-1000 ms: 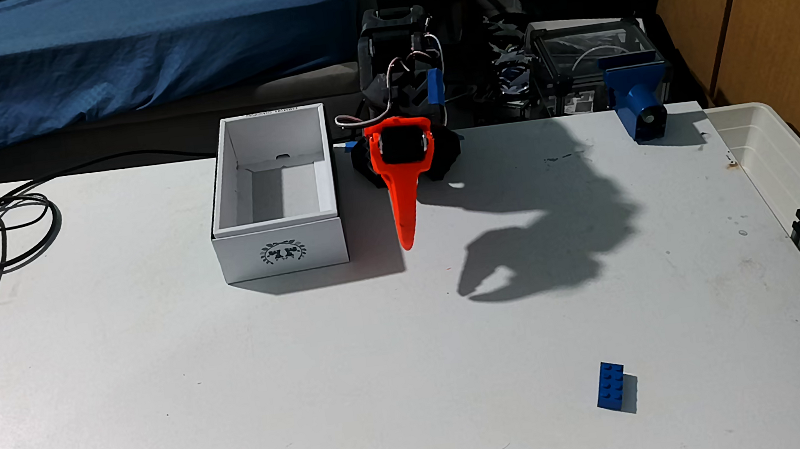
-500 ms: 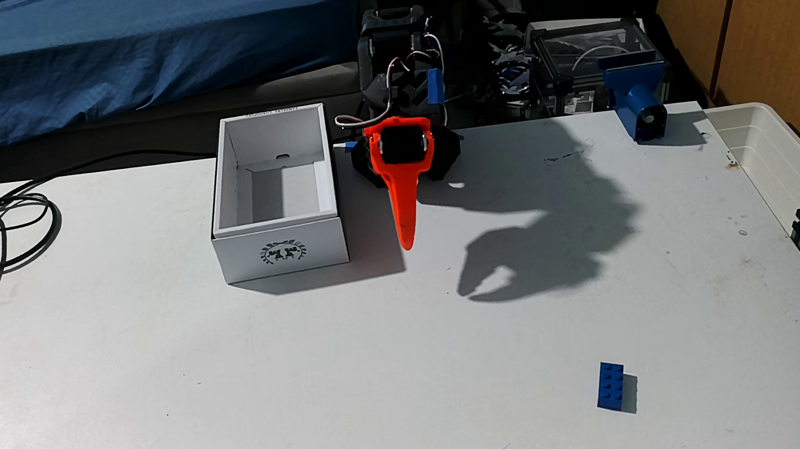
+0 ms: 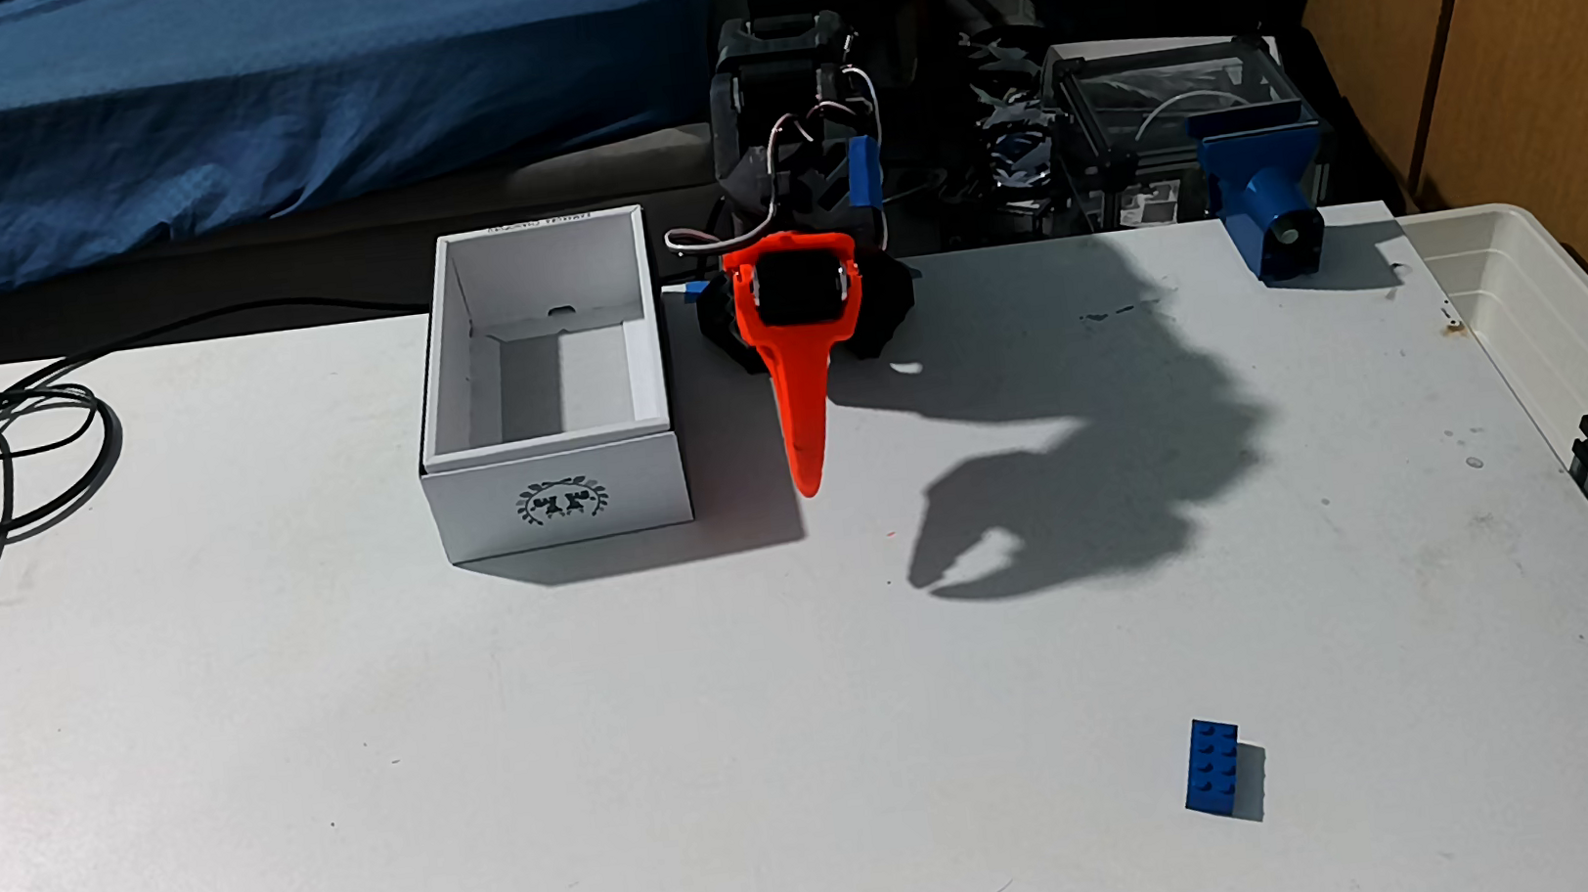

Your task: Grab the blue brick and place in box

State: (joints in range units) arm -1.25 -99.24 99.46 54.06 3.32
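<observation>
The orange plastic gripper [image 3: 810, 485] hung point-down just right of the white rectangular cardboard box [image 3: 558, 496]; its fingers were closed, and they gripped nothing. The small bright-blue studded plastic brick [image 3: 1212, 765] lay well apart on the white table [image 3: 496, 763], near the front right, studs up, its long axis running front to back.
</observation>
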